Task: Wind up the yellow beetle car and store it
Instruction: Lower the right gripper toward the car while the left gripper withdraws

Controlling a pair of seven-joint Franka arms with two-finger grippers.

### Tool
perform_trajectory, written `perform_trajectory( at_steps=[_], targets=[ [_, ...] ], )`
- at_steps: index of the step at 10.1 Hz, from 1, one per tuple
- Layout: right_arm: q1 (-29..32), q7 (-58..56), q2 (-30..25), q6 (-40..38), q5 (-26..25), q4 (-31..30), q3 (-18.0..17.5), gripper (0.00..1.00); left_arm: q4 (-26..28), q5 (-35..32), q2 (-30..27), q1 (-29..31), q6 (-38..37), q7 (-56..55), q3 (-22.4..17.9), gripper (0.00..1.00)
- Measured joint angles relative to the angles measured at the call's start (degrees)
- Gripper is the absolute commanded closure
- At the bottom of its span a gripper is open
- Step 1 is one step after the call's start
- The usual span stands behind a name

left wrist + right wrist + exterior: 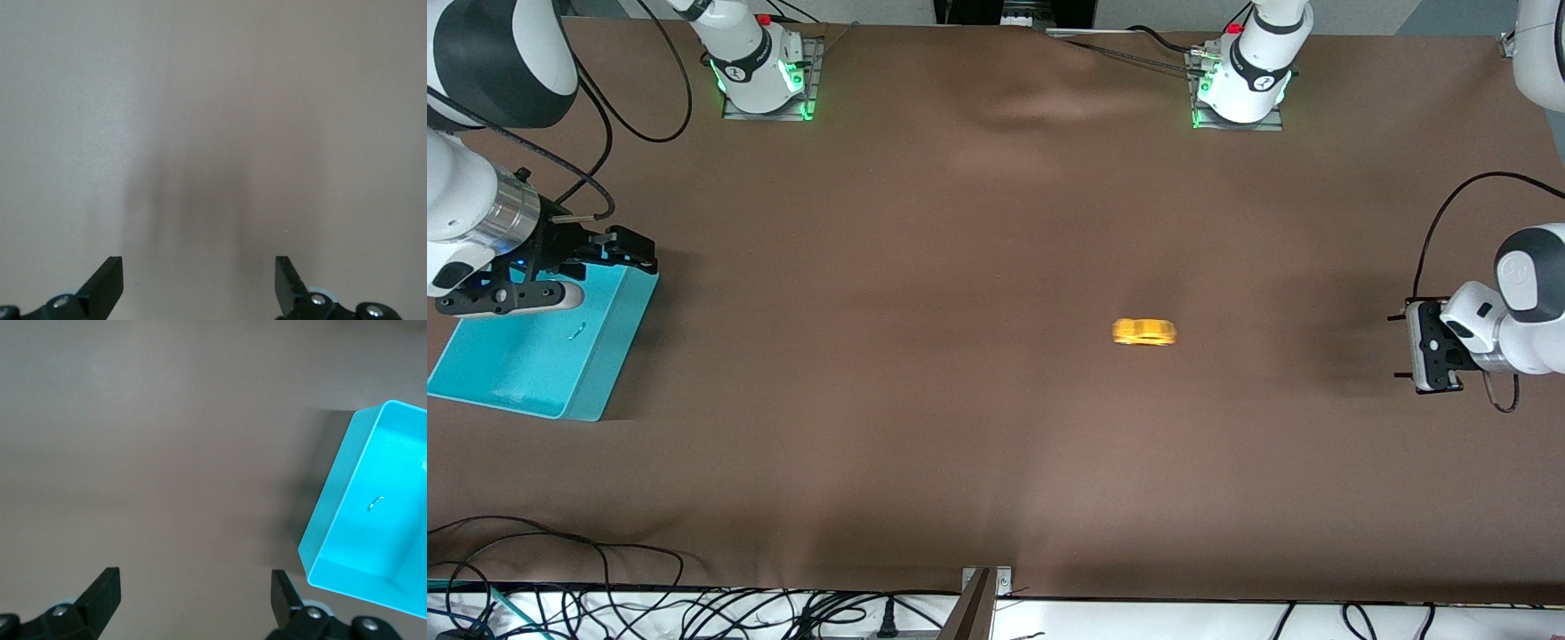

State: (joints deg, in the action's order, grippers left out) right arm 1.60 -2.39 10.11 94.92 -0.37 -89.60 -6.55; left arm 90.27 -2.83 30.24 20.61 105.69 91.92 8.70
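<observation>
The yellow beetle car (1144, 332) stands on the brown table, toward the left arm's end of the middle, its outline smeared along its length. It shows in neither wrist view. My left gripper (1399, 348) is open and empty above the table at the left arm's end, well apart from the car; its wrist view shows only bare table between its fingers (200, 280). My right gripper (639, 252) is open and empty over the edge of a teal bin (516, 360) at the right arm's end, and its wrist view (195, 597) shows bare table beside the bin.
The teal bin also shows in the right wrist view (337, 500), holding only a small speck. Cables lie along the table edge nearest the front camera (560, 569). A post (980, 604) stands at that edge's middle. The arm bases (760, 71) (1240, 84) stand along the edge farthest from the camera.
</observation>
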Motion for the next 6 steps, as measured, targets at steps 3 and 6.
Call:
perform_trajectory(
  at_steps=[3, 6],
  targets=[
    [0.08, -5.72, 0.47, 0.01, 0.00, -0.01, 0.11, 0.00, -0.53, 0.00, -5.69, -0.15, -6.58, -9.81, 2.03, 0.00],
    [0.13, -13.30, 1.02, 0.37, -0.02, -0.06, 0.14, 0.00, -4.44, 0.00, -7.12, -1.71, -11.58, -14.82, 3.62, 0.00]
  ],
)
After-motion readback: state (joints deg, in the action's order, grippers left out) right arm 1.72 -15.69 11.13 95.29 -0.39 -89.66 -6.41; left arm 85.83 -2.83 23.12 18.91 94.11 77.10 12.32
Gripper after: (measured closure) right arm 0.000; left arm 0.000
